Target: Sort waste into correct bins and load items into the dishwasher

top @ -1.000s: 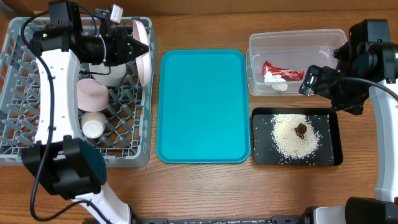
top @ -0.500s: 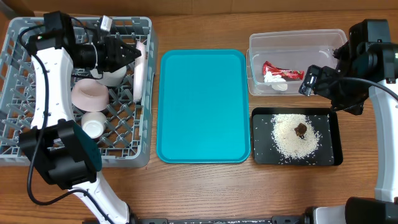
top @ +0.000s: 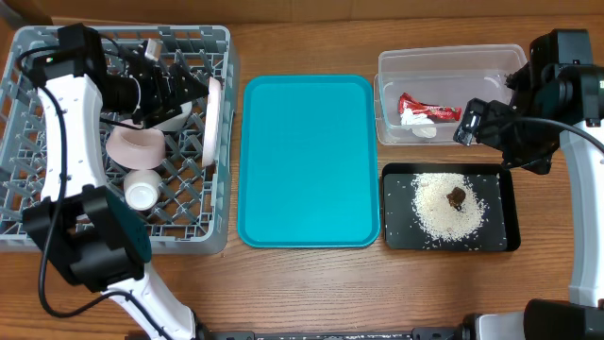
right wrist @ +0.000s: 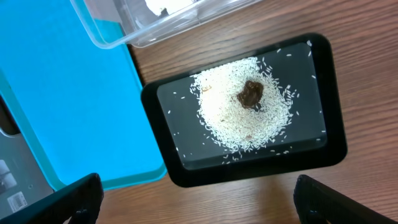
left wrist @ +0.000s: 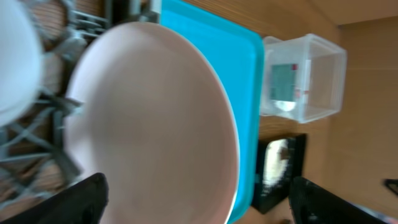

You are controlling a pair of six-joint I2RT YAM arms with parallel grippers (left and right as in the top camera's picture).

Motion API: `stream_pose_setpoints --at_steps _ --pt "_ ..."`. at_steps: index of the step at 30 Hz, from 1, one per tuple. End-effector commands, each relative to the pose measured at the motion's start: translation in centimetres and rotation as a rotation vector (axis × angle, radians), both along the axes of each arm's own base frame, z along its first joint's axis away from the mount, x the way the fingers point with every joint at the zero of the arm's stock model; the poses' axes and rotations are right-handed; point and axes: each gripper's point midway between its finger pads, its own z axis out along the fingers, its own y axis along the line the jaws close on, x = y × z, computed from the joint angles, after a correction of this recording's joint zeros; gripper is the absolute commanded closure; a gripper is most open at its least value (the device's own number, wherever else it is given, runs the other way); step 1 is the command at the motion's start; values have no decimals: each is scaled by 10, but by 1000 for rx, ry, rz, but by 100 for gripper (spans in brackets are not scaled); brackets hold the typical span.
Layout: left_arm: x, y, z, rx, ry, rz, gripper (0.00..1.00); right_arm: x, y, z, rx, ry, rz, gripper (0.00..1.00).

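The pale round plate (top: 213, 123) stands on edge between pegs at the right side of the grey dish rack (top: 38, 203). My left gripper (top: 195, 88) is open just left of the plate's top and holds nothing. In the left wrist view the plate (left wrist: 155, 118) fills the space ahead of the gripper (left wrist: 199, 211). A pink bowl (top: 135, 146), a white cup (top: 142, 193) and a pale bowl (top: 171, 117), partly under the arm, sit in the rack. The red-and-white wrapper (top: 427, 110) lies in the clear tub (top: 453, 59). Rice (right wrist: 245, 115) with a brown lump (right wrist: 250, 93) lies in the black tray (right wrist: 336, 143). My right gripper (right wrist: 208, 208) hangs open above that tray.
A large teal tray (top: 307, 161) lies flat between the rack and the two bins. The right arm (top: 557, 94) reaches in from the right edge over the gap between tub and black tray. Bare wooden tabletop runs along the front edge.
My left gripper opened, let go of the plate and drew back to the left. The plate now stands alone in the rack. The right arm has not moved.
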Motion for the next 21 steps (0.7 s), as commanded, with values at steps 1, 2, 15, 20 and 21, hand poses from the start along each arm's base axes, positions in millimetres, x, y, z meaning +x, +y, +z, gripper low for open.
stream_pose_setpoints --at_steps 1,2,15,20,21 --pt "-13 10 38 152 -93 22 0 7 6 5 37 -36 8 0" --pt "-16 8 45 180 -109 19 0 11 11 7 61 -55 16 0" --pt "-53 -28 41 592 -6 -54 0 67 71 20 51 -299 264 0" --pt "-74 -47 35 617 53 -142 0 75 77 -10 56 -213 281 0" --pt "-77 -46 34 626 60 -148 0 74 77 -18 56 -180 280 0"
